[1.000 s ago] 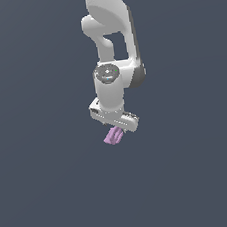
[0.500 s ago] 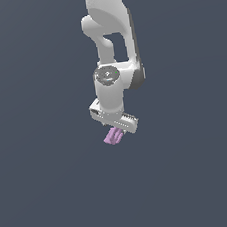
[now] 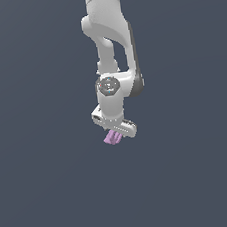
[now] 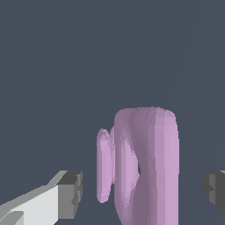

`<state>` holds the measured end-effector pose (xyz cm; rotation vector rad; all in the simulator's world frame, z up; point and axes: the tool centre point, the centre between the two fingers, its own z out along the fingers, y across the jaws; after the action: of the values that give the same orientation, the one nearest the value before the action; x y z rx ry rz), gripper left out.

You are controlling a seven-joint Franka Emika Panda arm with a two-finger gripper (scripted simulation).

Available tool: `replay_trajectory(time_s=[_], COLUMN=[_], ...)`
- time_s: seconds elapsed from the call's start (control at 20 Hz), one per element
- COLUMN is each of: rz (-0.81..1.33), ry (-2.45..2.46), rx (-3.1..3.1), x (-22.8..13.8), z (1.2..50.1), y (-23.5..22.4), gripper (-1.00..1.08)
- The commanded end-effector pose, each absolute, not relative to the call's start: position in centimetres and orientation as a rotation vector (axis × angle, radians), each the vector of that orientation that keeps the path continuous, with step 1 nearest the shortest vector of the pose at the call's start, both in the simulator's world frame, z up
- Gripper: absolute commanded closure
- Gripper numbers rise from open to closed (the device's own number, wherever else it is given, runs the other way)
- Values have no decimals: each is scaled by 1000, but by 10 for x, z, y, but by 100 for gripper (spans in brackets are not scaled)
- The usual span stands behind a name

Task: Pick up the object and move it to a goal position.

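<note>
Plainly counting one white arm (image 3: 106, 30), one claw (image 3: 114, 127) and one object (image 3: 112, 138), a ridged lilac lump sitting just under the claw against plain dark grey. Showing two grey-tipped fingers (image 4: 69, 194) flanking it in the wrist view, gaps on both sides. Cropping away its lower end, so not telling whether pinching or spread.

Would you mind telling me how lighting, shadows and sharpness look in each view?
Exterior view: flat, even light, no cast shadows on the plain backdrop, the object small and soft-edged under the gripper. Wrist view: sharp, faceted shading on the object, no glare.
</note>
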<state>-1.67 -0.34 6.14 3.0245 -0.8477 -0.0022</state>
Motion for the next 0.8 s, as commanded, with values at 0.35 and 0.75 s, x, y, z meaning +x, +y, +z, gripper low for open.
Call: replay_trajectory(time_s=[0.35,0.75], rz=[0,7], ry=[-848,-857], rx=[3025,3022], x=[-15,-14], z=[55,59], y=[-3,-8], gripper=[108,108])
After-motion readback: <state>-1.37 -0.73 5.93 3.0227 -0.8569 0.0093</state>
